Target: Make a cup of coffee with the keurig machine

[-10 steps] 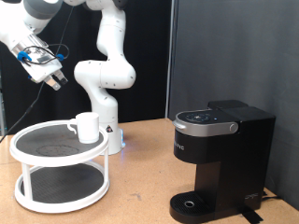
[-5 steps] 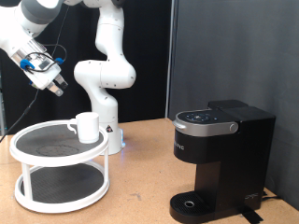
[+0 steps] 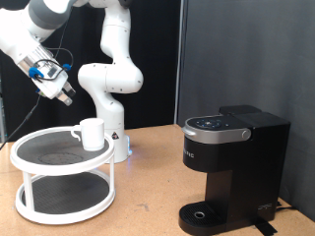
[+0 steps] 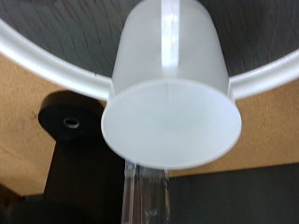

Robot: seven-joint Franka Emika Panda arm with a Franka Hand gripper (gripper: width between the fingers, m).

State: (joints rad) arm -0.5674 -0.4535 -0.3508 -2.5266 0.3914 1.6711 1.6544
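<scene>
The cup (image 3: 92,133), a plain white mug, stands upright on the top tier of a white round two-tier rack (image 3: 30,157) at the exterior view's left. It fills the wrist view (image 4: 168,93), with the rack's rim (image 4: 37,61) curving behind it. My gripper (image 3: 62,93) hangs in the air above the cup and towards the exterior view's left, tilted towards it, open and empty. Its fingers do not show in the wrist view. The keurig machine (image 3: 231,162), black with its lid down, stands at the exterior view's right. It shows small and dark in the wrist view (image 4: 70,140).
The arm's white base (image 3: 108,118) stands just behind the rack. The brown tabletop (image 3: 148,197) lies between the rack and the machine. The round drip tray (image 3: 202,213) at the machine's foot holds nothing. A black curtain backs the scene.
My gripper has moved down and towards the exterior view's right, closer to the cup. The cup, the rack and the machine have not moved.
</scene>
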